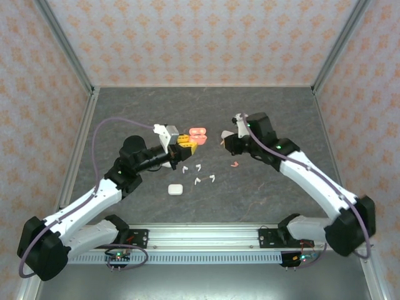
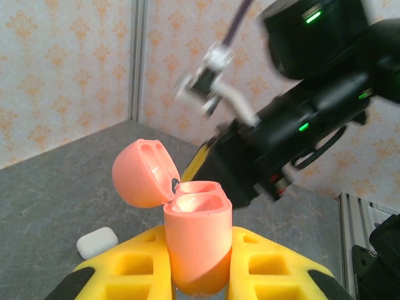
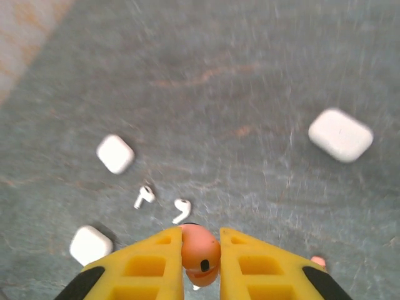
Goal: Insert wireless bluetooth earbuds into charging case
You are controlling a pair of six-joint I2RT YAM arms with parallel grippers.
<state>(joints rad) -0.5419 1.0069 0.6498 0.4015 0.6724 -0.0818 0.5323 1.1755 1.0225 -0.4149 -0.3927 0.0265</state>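
earbuds lie loose on the dark worktop (image 1: pixel 125 112) between the two arms: four white earbuds (image 1: pixel 199 167) in a small cluster, and a spare coral bud (image 1: pixel 234 164) just to their right. the left gripper (image 1: pixel 185 145) has its jaws clenched on the lower body of the coral charging case (image 2: pixel 197 240), held upright with its lid (image 2: pixel 140 172) swung open and both wells bare. the right gripper (image 1: pixel 225 142) has its jaws pinched on a coral earbud (image 3: pixel 200 247), whose rounded part shows between them. it is near the open case but apart from it. a white case (image 1: pixel 175 188) sits shut on the worktop, nearer the arm bases.

the held bud looks very light, hard and glossy, so it could easily twist or squirt out of the grip. a hold across the rounded head seems right, since it leaves the stem free to enter a well first. which way the stem points i cannot tell. the case is rigid and smooth too, and gripping it low keeps hinge and wells unobstructed.
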